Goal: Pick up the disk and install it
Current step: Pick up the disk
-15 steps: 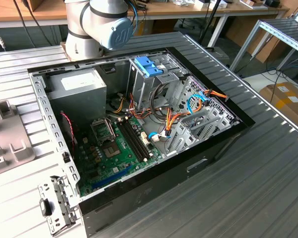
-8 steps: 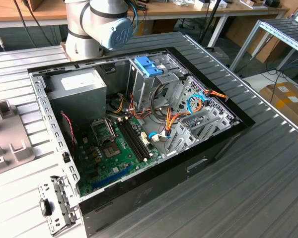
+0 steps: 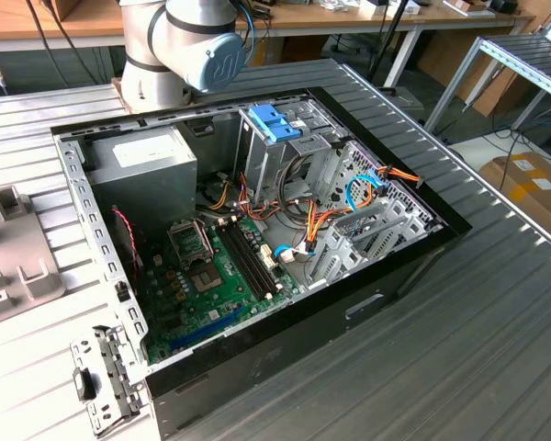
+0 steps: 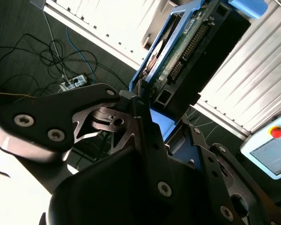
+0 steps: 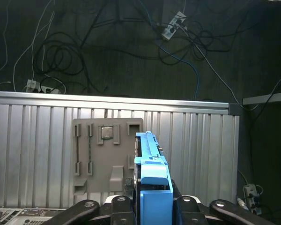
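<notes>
Clamping the disk point(image 5: 152, 185): hand point(image 5: 152, 202), partly cut off | disk edge-on, blue rail point(image 5: 149, 147) hiding its body | second wrist view: green circuit board point(image 4: 182, 47).

Ribbed metal table point(image 3: 496, 367) under open computer case point(image 3: 349, 331), grey fixture point(image 3: 9, 262), bracket point(image 3: 106, 381)

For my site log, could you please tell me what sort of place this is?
Probably a robotics lab: an arm on a ribbed metal table, its end effector gripping the disk, an open PC case, workbenches behind.
</notes>
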Controlling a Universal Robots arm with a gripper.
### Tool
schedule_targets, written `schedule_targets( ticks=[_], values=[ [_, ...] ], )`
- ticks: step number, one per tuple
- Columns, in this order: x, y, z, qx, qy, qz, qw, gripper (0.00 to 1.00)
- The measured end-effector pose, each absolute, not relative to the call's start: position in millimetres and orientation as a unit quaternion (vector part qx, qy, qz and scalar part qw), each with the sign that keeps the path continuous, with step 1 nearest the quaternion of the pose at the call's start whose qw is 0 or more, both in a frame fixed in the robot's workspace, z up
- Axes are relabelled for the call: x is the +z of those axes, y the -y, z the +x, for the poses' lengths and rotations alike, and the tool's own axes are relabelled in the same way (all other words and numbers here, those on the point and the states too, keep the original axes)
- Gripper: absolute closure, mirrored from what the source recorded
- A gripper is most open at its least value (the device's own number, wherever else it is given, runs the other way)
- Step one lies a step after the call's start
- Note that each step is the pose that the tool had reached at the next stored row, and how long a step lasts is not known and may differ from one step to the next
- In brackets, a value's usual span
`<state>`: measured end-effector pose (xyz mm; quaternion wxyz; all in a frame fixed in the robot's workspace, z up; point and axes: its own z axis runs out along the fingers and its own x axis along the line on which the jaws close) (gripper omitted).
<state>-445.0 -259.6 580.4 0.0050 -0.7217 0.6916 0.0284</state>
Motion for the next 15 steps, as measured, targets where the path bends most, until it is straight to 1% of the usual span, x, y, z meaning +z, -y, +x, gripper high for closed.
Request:
schedule_targets(
  ticks=[15],
  values=[
    [594.0,259.6,-445.0,0.028,-0.692,-0.722,0.005,0.63]
  ],
)
